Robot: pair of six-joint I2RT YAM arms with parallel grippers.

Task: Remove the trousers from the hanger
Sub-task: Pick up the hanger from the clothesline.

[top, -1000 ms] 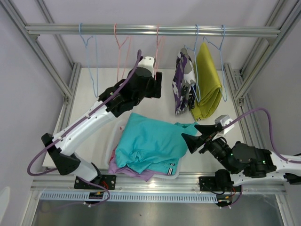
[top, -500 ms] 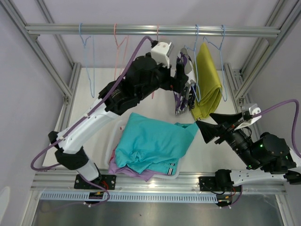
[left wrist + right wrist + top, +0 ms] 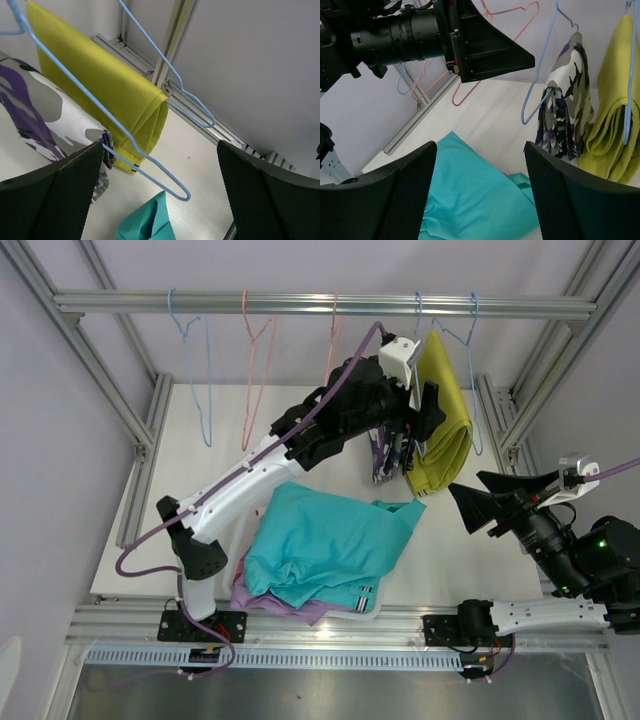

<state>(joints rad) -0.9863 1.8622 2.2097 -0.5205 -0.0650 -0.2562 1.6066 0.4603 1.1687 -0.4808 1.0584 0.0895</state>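
My left gripper (image 3: 160, 145) has swung from table (image 3: 200, 490) centre toward 3 o'clock; jaws wide apart, empty. The camouflage trousers (image 3: 35, 95) hang at its 9 o'clock, long axis vertical, probably just beside one finger. The right gripper (image 3: 465, 483), also parted, lies farther.

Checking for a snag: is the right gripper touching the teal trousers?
Apart. The top view shows a strip of bare table between the right gripper and the nearest corner of the teal trousers.
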